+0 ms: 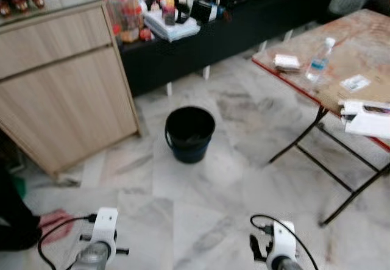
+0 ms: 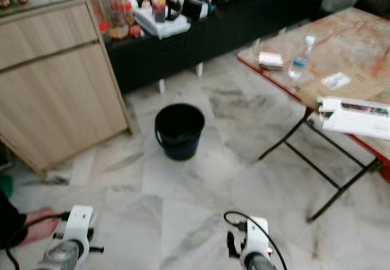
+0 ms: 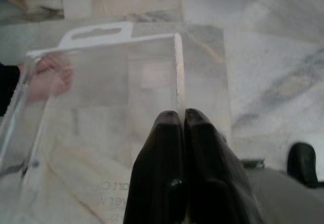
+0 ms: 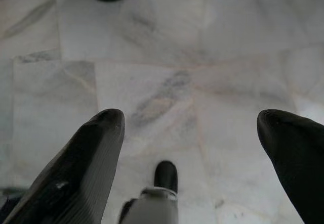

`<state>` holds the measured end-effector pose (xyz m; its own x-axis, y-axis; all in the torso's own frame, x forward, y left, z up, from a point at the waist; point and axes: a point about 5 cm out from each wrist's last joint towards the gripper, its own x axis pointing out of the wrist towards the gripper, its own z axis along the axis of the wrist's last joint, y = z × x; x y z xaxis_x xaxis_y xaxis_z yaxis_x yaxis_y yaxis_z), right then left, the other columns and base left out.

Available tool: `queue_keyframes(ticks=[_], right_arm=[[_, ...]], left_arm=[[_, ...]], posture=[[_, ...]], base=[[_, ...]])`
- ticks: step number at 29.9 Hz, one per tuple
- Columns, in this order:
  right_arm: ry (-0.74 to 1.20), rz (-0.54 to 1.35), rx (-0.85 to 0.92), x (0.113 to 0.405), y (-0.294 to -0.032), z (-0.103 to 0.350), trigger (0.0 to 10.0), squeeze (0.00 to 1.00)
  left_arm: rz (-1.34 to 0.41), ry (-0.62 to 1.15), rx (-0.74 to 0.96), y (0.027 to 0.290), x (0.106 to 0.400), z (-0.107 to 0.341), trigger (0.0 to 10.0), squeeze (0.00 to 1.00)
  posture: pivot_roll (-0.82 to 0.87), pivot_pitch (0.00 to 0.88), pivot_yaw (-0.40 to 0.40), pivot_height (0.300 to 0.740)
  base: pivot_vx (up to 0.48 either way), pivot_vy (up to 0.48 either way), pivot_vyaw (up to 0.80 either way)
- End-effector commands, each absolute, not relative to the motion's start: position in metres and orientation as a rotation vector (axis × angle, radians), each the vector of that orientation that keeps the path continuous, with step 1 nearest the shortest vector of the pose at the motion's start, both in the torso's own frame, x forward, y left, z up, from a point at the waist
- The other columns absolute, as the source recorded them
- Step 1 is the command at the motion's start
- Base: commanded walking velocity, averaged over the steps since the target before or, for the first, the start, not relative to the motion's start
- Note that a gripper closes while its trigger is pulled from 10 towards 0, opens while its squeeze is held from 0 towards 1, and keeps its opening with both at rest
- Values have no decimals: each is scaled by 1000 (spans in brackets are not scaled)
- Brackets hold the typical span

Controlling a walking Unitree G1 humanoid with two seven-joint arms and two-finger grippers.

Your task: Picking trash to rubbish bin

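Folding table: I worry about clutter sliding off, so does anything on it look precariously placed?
Yes. On the folding table, a white box lies at the near edge and juts past it. The water bottle stands upright, well in from the edge, beside a small packet.

You see a clear, glossy plastic package [image 3: 101, 97] pinched by the left end effector [image 3: 181, 120], whose black fingers [image 3: 162, 153] look smooth and semi-gloss. The floor [image 1: 207, 178] is polished grey-veined marble. The black bucket [image 1: 189, 134] appears plastic. Beside it, the cabinet [image 1: 67, 93] shows matt light wood grain.
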<state>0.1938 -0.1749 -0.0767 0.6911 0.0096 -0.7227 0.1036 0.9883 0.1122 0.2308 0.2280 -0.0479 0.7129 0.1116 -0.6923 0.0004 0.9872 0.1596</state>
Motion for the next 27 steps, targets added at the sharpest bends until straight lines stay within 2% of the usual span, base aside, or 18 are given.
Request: queue_keyframes(ticks=[1, 10, 18, 27], right_arm=[[818, -28, 159, 192, -166, -79, 10000, 0], [817, -8, 144, 193, -163, -78, 10000, 0], [822, 11, 134, 191, -160, -79, 10000, 0], [820, -4, 150, 191, -161, -79, 10000, 0]], left_arm=[[72, 800, 189, 238, 225, -49, 10000, 0], [73, 804, 188, 238, 223, -50, 10000, 0], [74, 804, 186, 238, 223, -51, 10000, 0], [80, 803, 183, 239, 223, -50, 10000, 0]], posture=[[155, 111, -26, 740], [163, 109, -30, 740], [167, 110, -31, 740], [167, 122, -32, 740]], base=[[371, 0, 0], [371, 0, 0], [372, 0, 591], [371, 0, 0]])
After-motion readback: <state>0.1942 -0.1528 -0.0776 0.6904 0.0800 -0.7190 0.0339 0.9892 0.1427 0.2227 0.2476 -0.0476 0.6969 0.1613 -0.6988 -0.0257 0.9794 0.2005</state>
